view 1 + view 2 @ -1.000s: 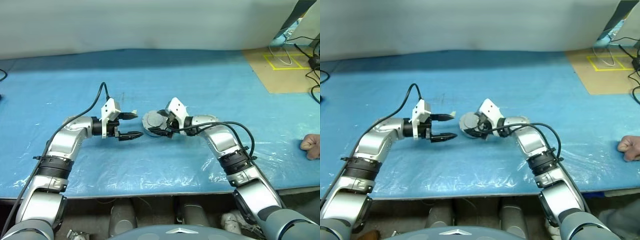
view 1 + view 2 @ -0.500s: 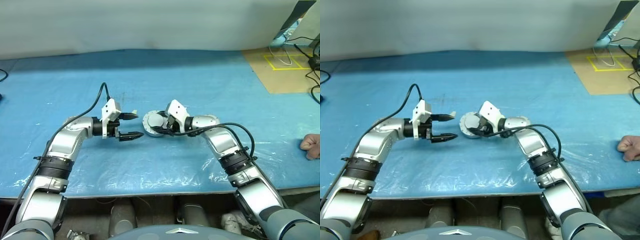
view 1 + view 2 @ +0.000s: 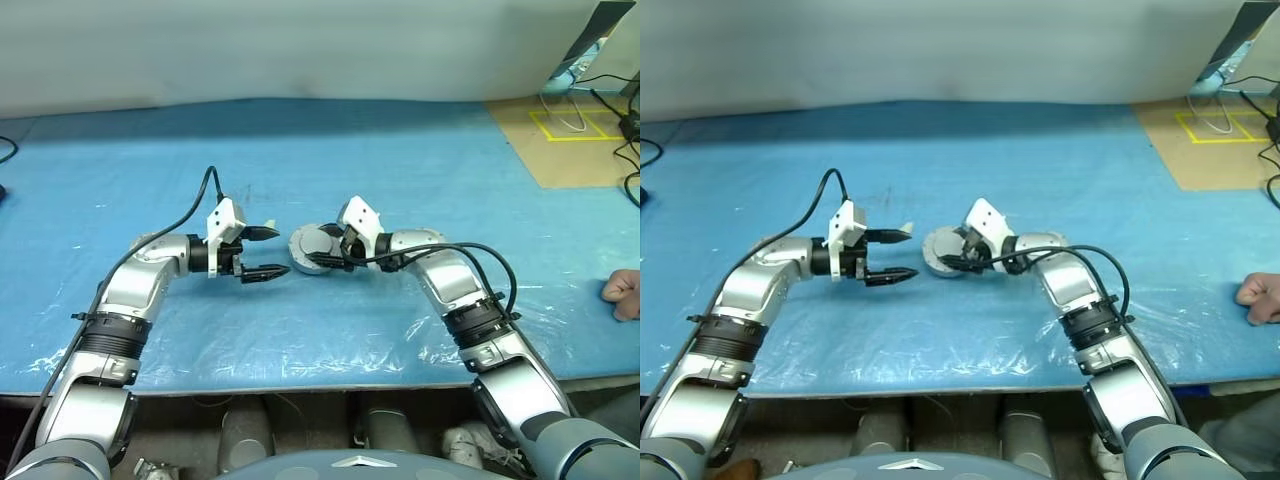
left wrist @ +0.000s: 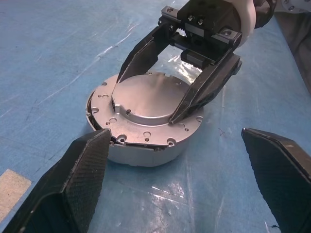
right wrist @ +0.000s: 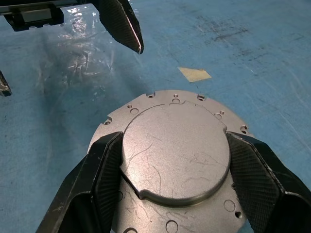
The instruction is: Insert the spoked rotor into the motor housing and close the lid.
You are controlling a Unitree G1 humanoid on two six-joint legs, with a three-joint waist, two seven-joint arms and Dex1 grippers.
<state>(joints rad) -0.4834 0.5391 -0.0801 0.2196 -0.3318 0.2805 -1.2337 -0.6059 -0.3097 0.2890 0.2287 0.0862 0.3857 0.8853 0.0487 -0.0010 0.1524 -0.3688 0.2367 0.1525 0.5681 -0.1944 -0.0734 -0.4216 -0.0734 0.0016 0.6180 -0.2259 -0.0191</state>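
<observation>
The motor housing (image 4: 141, 154), a short round silver can, stands on the blue table mid-scene (image 3: 308, 243). The lid (image 5: 175, 155) lies on top of it, a silver disc with a raised round centre and small holes round its rim. My right gripper (image 4: 146, 103) reaches over it from the right, its fingers (image 5: 104, 179) pressed against opposite sides of the raised centre. My left gripper (image 3: 278, 250) hangs open just left of the housing, pointing at it without touching. The spoked rotor is hidden.
A person's hand (image 3: 622, 292) rests on the table at the far right. A brown board (image 3: 560, 150) with yellow tape and cables (image 3: 628, 120) lies at the back right. A scrap of tape (image 5: 194, 74) is stuck beside the housing. The table's front edge (image 3: 300, 385) runs close below my arms.
The right gripper's fingers have closed in from wide apart onto the lid's raised centre. The left gripper has stayed open in the same place.
</observation>
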